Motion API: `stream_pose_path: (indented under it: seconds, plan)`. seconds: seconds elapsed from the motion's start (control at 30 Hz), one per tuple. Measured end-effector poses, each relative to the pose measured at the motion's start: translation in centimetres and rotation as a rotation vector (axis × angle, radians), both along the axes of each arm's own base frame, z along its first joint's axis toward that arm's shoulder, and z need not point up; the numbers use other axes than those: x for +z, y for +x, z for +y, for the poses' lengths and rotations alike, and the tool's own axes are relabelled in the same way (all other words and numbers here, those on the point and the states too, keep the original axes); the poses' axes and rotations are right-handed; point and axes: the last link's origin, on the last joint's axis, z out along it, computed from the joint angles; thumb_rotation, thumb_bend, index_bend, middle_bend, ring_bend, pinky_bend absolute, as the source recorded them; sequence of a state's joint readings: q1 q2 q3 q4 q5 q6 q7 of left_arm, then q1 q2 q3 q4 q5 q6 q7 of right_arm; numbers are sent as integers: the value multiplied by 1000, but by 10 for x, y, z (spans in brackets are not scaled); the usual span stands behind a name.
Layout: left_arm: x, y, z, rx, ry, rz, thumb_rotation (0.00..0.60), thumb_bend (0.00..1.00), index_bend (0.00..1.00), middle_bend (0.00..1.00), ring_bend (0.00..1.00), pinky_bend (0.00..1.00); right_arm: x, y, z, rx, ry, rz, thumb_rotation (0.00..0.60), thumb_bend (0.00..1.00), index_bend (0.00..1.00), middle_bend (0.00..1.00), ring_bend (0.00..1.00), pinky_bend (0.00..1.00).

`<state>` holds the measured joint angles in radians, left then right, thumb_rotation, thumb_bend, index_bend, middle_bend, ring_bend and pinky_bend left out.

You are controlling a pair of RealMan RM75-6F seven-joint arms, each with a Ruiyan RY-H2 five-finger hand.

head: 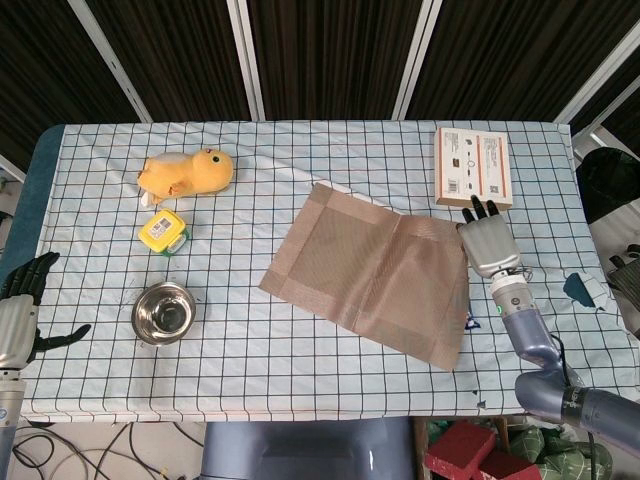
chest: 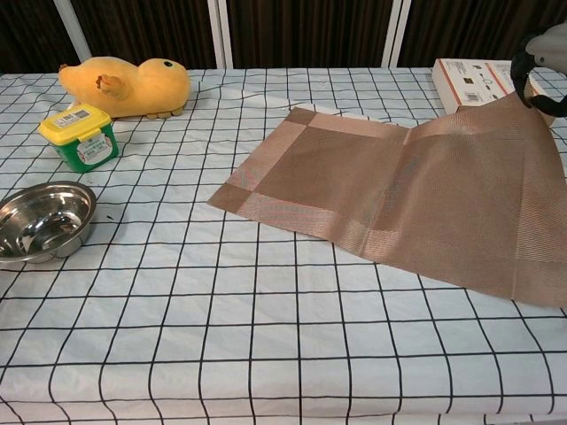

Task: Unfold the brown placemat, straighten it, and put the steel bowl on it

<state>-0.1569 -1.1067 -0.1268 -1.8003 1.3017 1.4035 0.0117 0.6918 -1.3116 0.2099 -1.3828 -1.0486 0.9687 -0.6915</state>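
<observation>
Two hands, one brown placemat (head: 372, 279) opened out on the checked table (head: 300, 360).
I hold the placemat's right far corner lifted with my right hand (head: 486, 243), near the white box (head: 473, 167); its left part lies flat. The yellow plush duck (head: 186, 171) sits far left. The steel bowl (head: 164, 312) stands well apart from the placemat, just below the yellow-lidded tub (head: 163, 231). My left hand (head: 18, 316) hangs empty, fingers spread, off the table's left edge.

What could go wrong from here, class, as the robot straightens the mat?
The right hand holds the mat by its far right corner, lifted off the table; if it slips, that side may fold back. The hand is close to the box and could nudge it. The bowl sits far left, a long carry.
</observation>
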Motion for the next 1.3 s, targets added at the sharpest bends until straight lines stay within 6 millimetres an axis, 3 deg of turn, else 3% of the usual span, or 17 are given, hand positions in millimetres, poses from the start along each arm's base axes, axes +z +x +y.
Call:
stream_pose_path:
  seconds: [0.03,0.13,0.23,0.37,0.6,1.0,1.3]
  plan:
    - [0,0,0,-1,-1,1,600,37,49,43,0,35,2,-1,0,0,-7,1,600,364,434,176,66,157]
    - [-1,1,0,-3,-3,5,600,37,49,40,0,35,6,-5,1,-7,-30,-1,600,200,104,44,44,157]
    - [-1,0,0,-3,-7,7,600,37,49,38,0,35,12,-11,6,-26,-58,-8,600,130,4,1,21,157]
    - [-2,1,0,-7,-12,12,600,38,49,35,0,35,20,-17,18,-55,-88,-41,600,71,0,0,4,157]
    - [-3,1,-1,-10,-17,28,600,37,49,32,0,35,37,-32,45,-107,-141,-130,600,64,0,0,4,157]
    - [-8,10,4,-34,-39,86,600,34,47,31,0,35,59,-62,142,-211,-247,-493,600,5,0,0,0,157]
    - [-14,31,14,-93,-60,143,600,5,47,35,0,36,72,-71,179,-181,-324,-580,600,14,0,0,0,157]
